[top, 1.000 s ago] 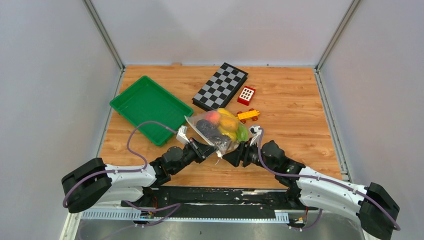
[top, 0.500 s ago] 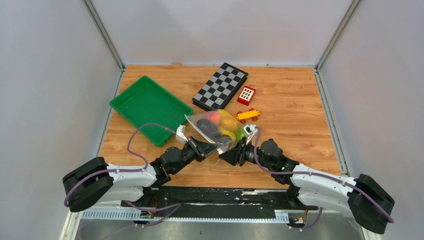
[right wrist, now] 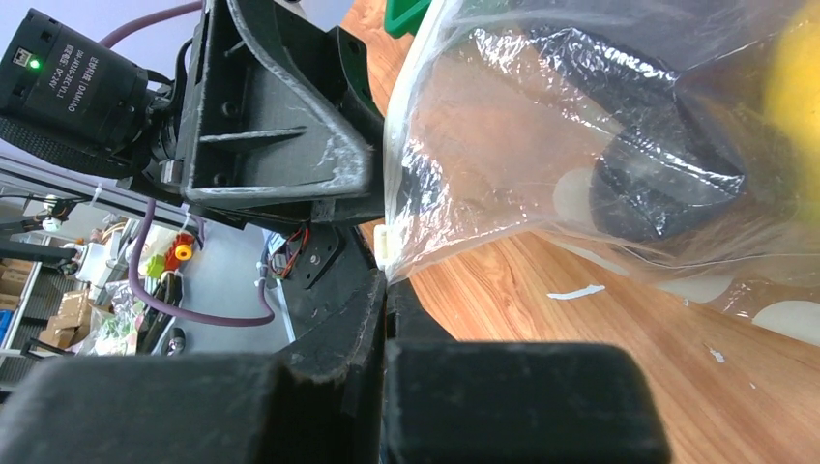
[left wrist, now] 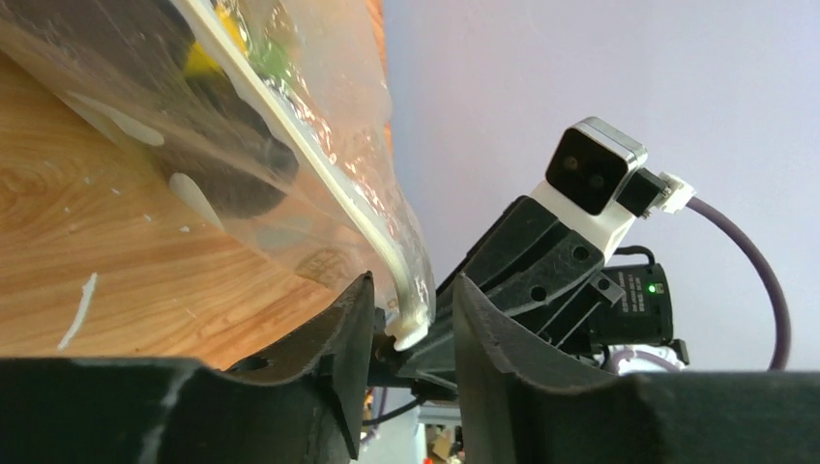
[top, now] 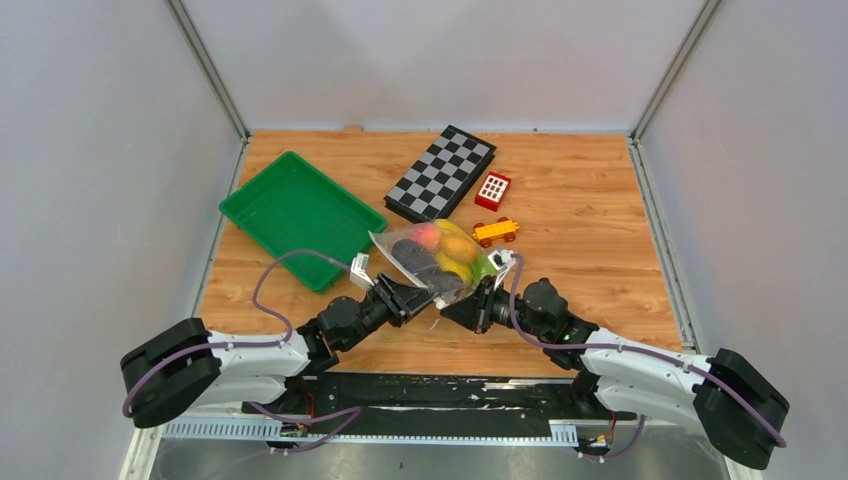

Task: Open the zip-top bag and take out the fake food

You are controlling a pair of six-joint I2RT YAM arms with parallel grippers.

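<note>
Stage: opening, seal seemingly not yet parted. zip-top bag [top: 435,262] sits mid-table [top: 600,230], near corner raised between both arms, fake food [top: 447,248] bunched inside. Jaws of right gripper [right wrist: 387,290] pressed together on thin film at bag edge. Jaws of left gripper [left wrist: 411,319] narrowly apart, straddling end of zip strip [left wrist: 319,184], not clamping. Film likely soft, slippery; contents lumpy, light. Best hold: stiffer strip lips, one per side.
</note>
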